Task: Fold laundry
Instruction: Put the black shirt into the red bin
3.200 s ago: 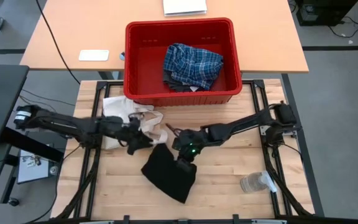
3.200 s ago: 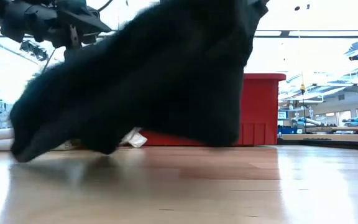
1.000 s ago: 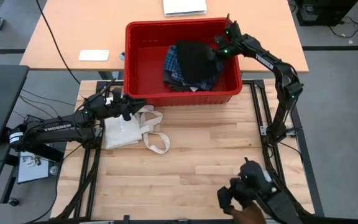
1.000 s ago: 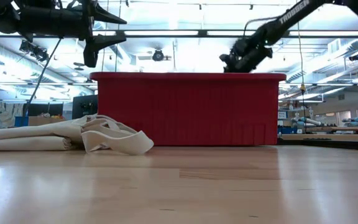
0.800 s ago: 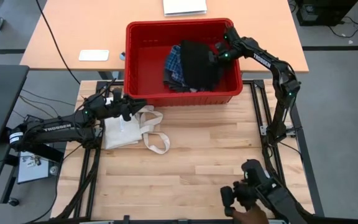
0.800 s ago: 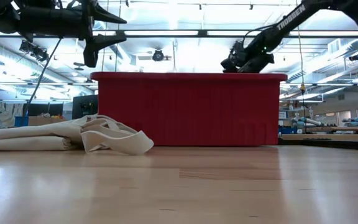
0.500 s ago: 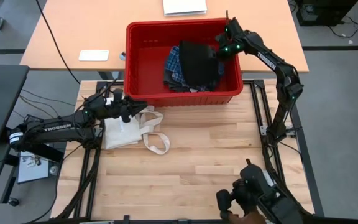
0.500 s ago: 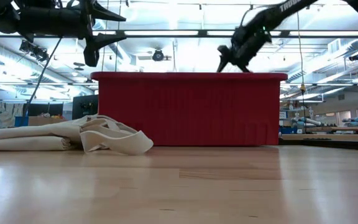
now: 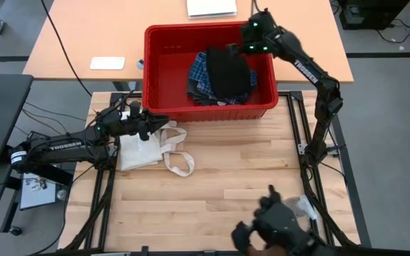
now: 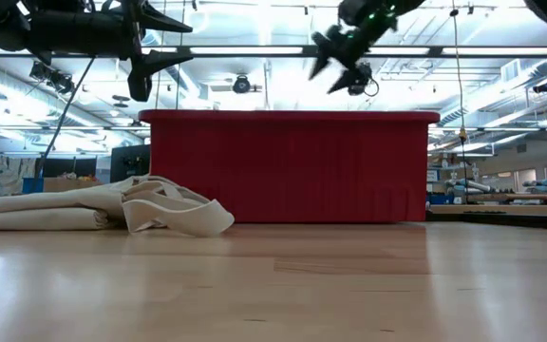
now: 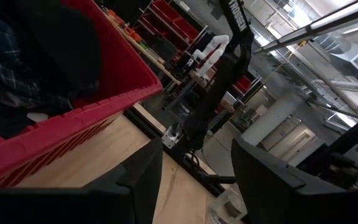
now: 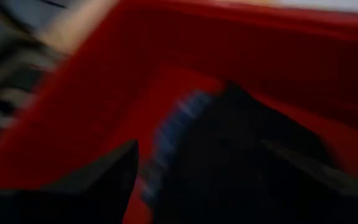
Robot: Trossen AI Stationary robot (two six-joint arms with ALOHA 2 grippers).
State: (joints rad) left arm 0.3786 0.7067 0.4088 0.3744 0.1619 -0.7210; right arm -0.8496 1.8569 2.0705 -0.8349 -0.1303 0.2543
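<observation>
Right gripper (image 9: 235,48) hangs above the red bin (image 9: 160,71), which sits at the far edge of the surface (image 9: 226,185), and its fingers are spread with nothing between them. Below it, inside the bin, the black garment (image 9: 228,71) lies on top of the blue-and-white plaid shirt (image 9: 198,75), both bunched toward the bin's right half. From table height that gripper shows clear of the bin's rim, fingers parted. Over at the left edge of the surface, the left gripper (image 9: 151,126) hovers well above the cream tote bag (image 9: 148,148), fingers apart and empty; its wrist camera looks past them at the bin's near wall. The tote lies crumpled, straps trailing toward the middle of the surface. A person's bare hand (image 9: 276,226) holds a black control arm at the near edge.
</observation>
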